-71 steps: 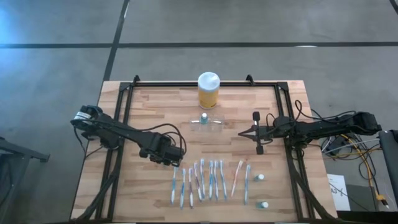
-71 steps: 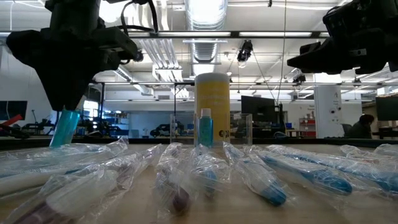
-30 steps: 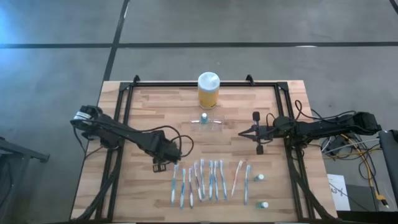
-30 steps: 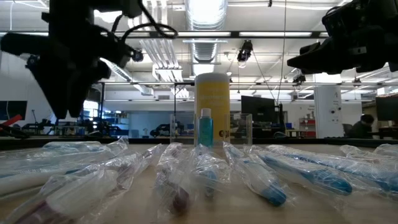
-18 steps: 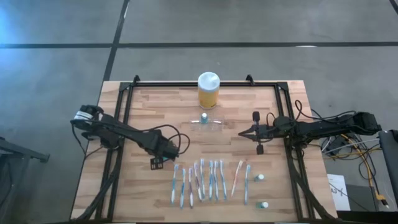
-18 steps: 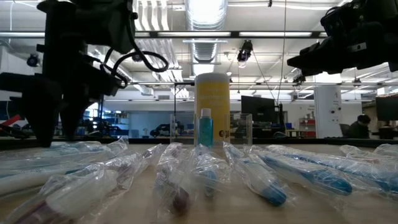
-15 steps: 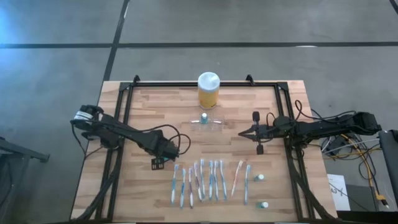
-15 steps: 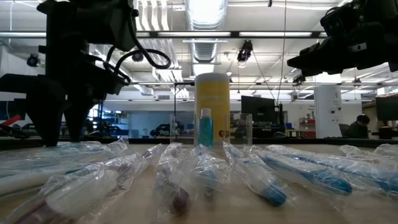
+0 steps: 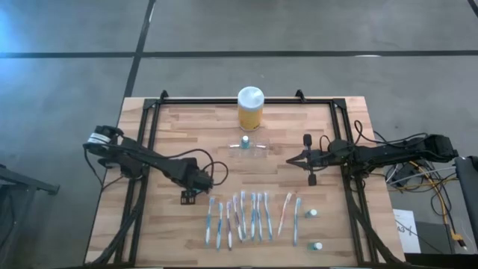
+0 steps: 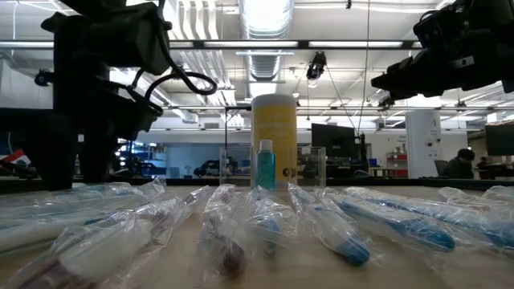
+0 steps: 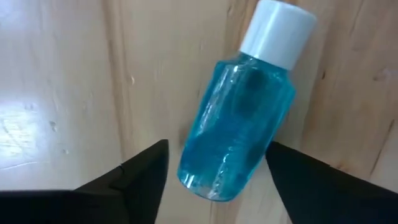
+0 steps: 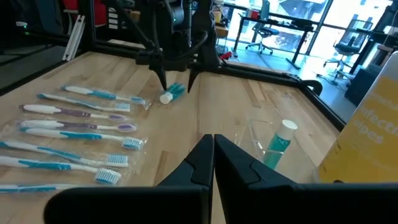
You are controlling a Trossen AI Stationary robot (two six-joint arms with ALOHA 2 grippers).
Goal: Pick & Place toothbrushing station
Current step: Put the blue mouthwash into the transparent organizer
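The toothbrushing station (image 9: 247, 147) is a low clear holder in the table's middle, also seen in the low view (image 10: 273, 167). A small blue bottle (image 12: 277, 144) stands upright in it. Another small blue bottle with a white cap (image 11: 239, 127) lies on its side on the wood, left of the toothbrushes. My left gripper (image 9: 190, 196) stands open over it, fingers pointing down, one on either side (image 12: 175, 78), not touching it. My right gripper (image 12: 213, 142) is shut and empty, hovering right of the holder (image 9: 291, 160).
A row of wrapped toothbrushes (image 9: 250, 217) lies near the front edge. Two small bottles (image 9: 312, 213) (image 9: 317, 245) stand at its right end. A yellow jar with a white lid (image 9: 250, 108) stands at the far edge behind the holder. Bare wood lies at the left.
My left gripper has shifted a little and come down. It has turned about its upright axis, and its fingers still point straight down. Its fingers now stand apart on either side of the lying bottle.
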